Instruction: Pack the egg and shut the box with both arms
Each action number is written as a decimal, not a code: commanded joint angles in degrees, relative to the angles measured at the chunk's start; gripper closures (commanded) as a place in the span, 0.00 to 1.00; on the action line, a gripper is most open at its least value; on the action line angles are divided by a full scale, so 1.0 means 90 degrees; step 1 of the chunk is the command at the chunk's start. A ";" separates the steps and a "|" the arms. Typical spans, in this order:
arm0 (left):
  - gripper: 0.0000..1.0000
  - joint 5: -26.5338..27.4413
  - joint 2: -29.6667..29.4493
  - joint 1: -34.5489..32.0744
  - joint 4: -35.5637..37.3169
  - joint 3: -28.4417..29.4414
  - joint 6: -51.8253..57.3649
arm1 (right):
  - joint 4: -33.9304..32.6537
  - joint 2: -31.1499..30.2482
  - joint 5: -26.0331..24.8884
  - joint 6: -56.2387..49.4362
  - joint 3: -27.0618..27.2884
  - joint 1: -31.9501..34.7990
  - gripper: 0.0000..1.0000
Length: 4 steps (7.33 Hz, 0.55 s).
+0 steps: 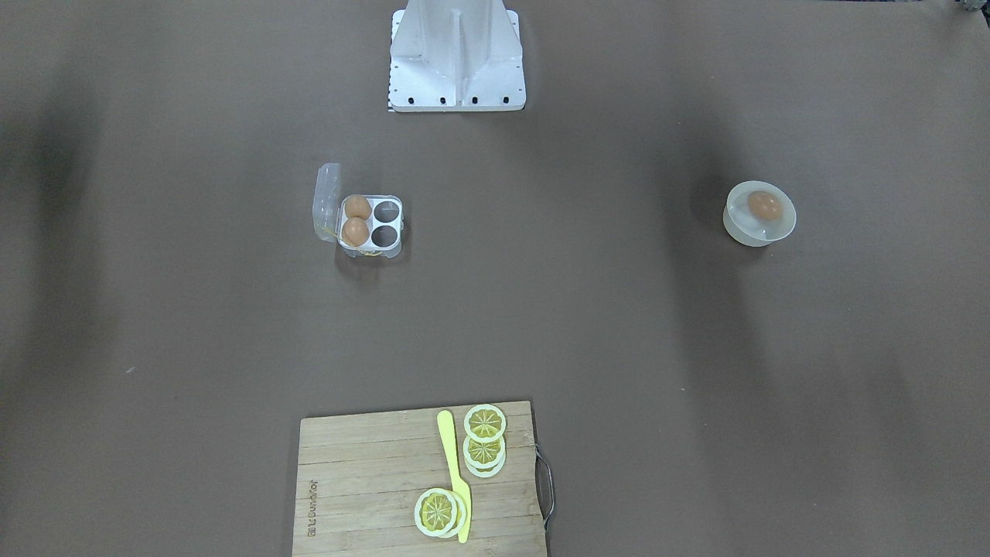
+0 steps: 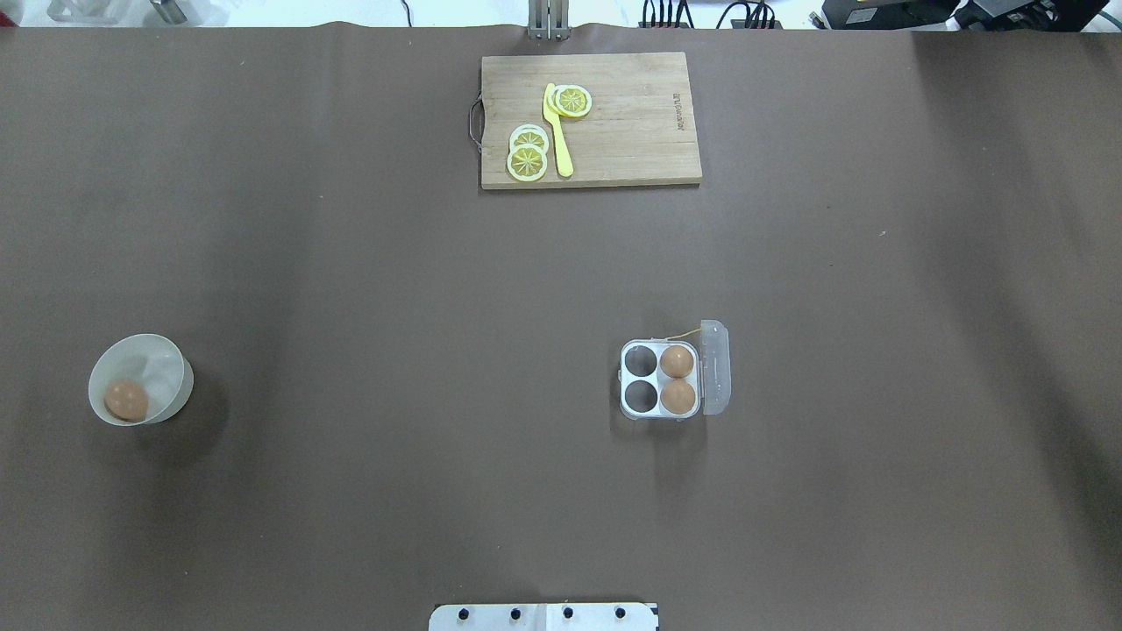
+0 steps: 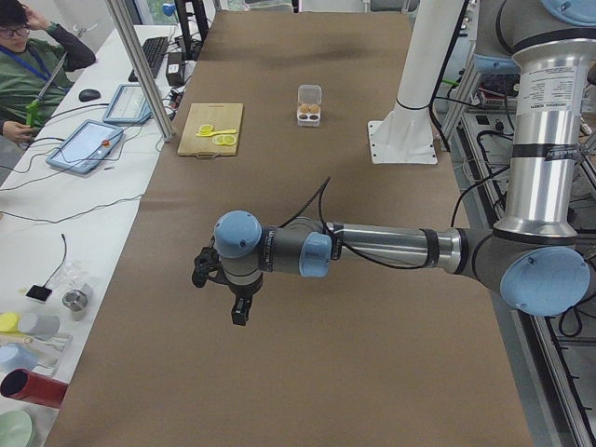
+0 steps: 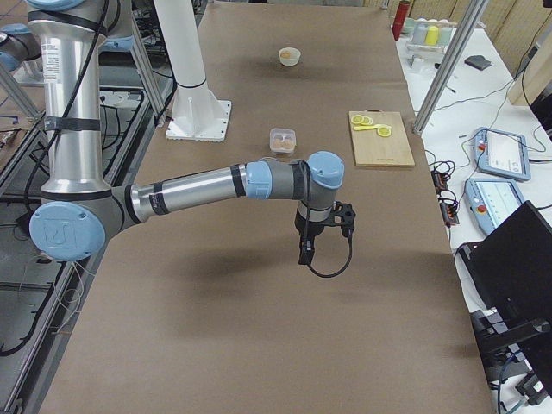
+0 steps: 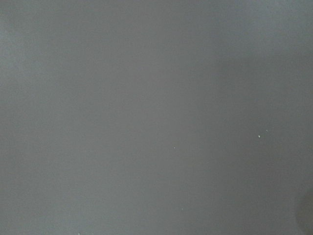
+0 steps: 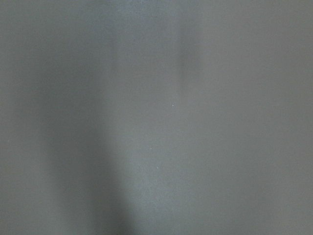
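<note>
The loose egg point(image 2: 125, 399) lies in the white bowl point(image 2: 178, 372) near the left edge of the surface point(image 2: 421, 298), well apart from the open egg carton point(image 2: 659, 379). It looks smooth, light and probably brittle, so pinch gently across its middle. I cannot tell the finger state of the left gripper point(image 3: 201, 270) or the right gripper point(image 4: 343, 216).

the table point(image 2: 351, 263) is seen plain brown, the egg point(image 2: 126, 400) orange-brown, the bowl point(image 2: 165, 370) whitish, box point(image 2: 659, 380) clear, board point(image 2: 631, 123) pale wood-grained, slices point(image 2: 527, 162) and knife point(image 2: 559, 145) yellow.
</note>
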 commanded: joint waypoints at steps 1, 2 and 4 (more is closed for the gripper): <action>0.02 -0.0016 -0.0031 0.0000 -0.0009 -0.0034 0.0017 | 0.0095 0.0010 -0.0008 -0.0032 0.0039 -0.0012 0.00; 0.02 -0.0026 -0.0031 0.0000 -0.0009 -0.0122 0.0027 | 0.0328 0.0010 -0.0008 -0.0032 0.0049 -0.0012 0.00; 0.02 -0.0017 0.0037 0.0000 0.0011 -0.0444 0.0027 | 0.1252 0.0078 -0.0008 0.0026 0.0117 -0.0012 0.00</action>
